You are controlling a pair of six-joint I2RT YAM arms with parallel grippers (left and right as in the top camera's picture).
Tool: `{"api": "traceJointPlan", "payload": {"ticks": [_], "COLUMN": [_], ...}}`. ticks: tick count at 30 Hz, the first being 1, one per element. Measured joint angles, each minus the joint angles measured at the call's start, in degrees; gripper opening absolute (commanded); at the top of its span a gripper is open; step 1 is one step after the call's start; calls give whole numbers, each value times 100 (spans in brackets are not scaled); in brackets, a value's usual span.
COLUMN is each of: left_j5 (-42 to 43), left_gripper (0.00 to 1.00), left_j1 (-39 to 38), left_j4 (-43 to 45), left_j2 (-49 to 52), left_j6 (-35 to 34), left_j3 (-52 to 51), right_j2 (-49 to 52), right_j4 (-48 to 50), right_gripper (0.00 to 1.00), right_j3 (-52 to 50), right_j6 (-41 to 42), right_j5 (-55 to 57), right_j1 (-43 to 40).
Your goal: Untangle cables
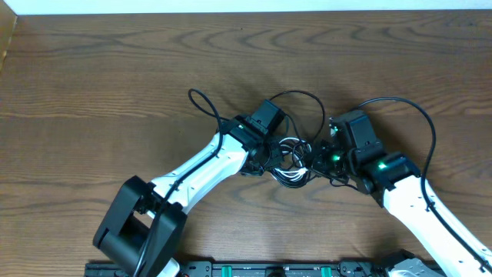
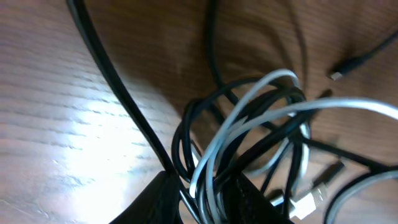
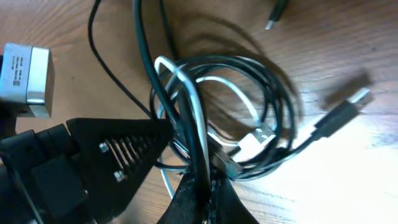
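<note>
1. The table (image 1: pixel 115 85) fills the overhead view. Its far edge runs along the top of the frame under a white strip (image 1: pixel 231 5), and its left edge shows in the upper left corner.
2. Open wood spreads across the whole upper half and the middle left of the frame. The lower middle is taken up by the two arms and a dark rail (image 1: pixel 269 269) on the bottom edge.
3. The cables (image 1: pixel 294 160) lie as one tangled coil on the table just right of centre, between the two hands. They are black loops with a white one threaded through.
4. In the right wrist view a black plug (image 3: pixel 345 109) sticks out at the right of the coil and a white plug (image 3: pixel 264 134) lies inside it.
5. The left arm (image 1: pixel 200 165) enters from the lower left and slants up and right to the coil. The left hand (image 2: pixel 208 196) is narrow, gripping white and black strands of the cables between its fingers.
6. The right arm (image 1: pixel 430 208) enters from the lower right and slants up and left. The right hand (image 3: pixel 200 186) is closed, pinching a black strand of the cables.
7. The hands sit close together. A ribbed finger (image 3: pixel 124 152) of the left hand touches the coil just beside the right hand.
8. Thicker cords (image 1: pixel 201 104) arch from both wrists out over the open wood.
</note>
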Motion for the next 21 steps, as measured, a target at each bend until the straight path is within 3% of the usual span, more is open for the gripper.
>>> {"api": "traceJointPlan", "payload": {"ticks": [7, 10, 21], "left_j5": [-369, -474, -765], "left_gripper": [29, 29, 29], "left_j1": [-9, -11, 7], "left_j4": [24, 39, -9], "left_j2": [17, 17, 17], "left_j6": [2, 2, 2], "left_j3": [0, 0, 0], "right_j2": [0, 0, -2], "right_j4": [-131, -175, -251], "right_gripper": [2, 13, 35], "right_j3": [0, 0, 0], "right_j6": [-57, -127, -317], "right_j5": [-422, -586, -632], "right_j1": [-461, -706, -1054]}}
